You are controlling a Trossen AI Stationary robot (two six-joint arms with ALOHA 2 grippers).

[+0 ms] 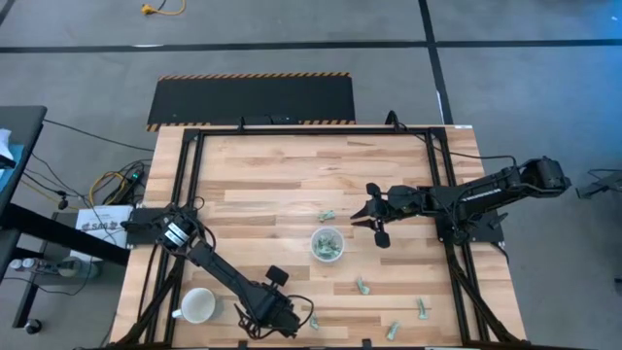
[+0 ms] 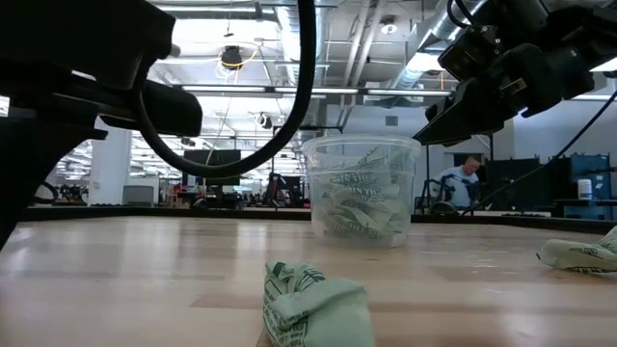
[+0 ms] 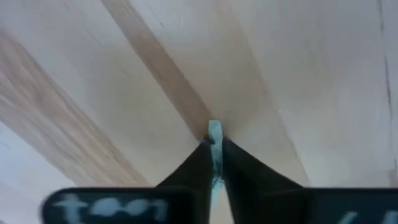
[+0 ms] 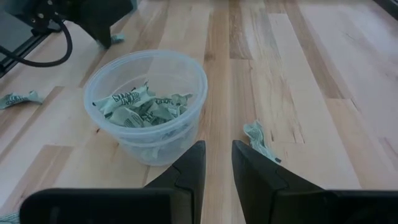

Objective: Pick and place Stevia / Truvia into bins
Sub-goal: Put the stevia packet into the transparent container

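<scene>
The left fingers (image 3: 200, 163) are pinched nearly together on a sachet (image 3: 214, 132), its pale edge poking out between the tips, low at the near edge of the surface (image 1: 262, 175) beside the mug (image 1: 198, 305). From here, lift straight, clear the surface, carry to the cup (image 1: 328, 244) and release over its middle. The grip looks thin, perhaps only on an edge, so move gently. The right fingers (image 4: 217, 163) hang narrowly parted and empty beside the cup, which already holds sachets. Others lie loose around it.
</scene>
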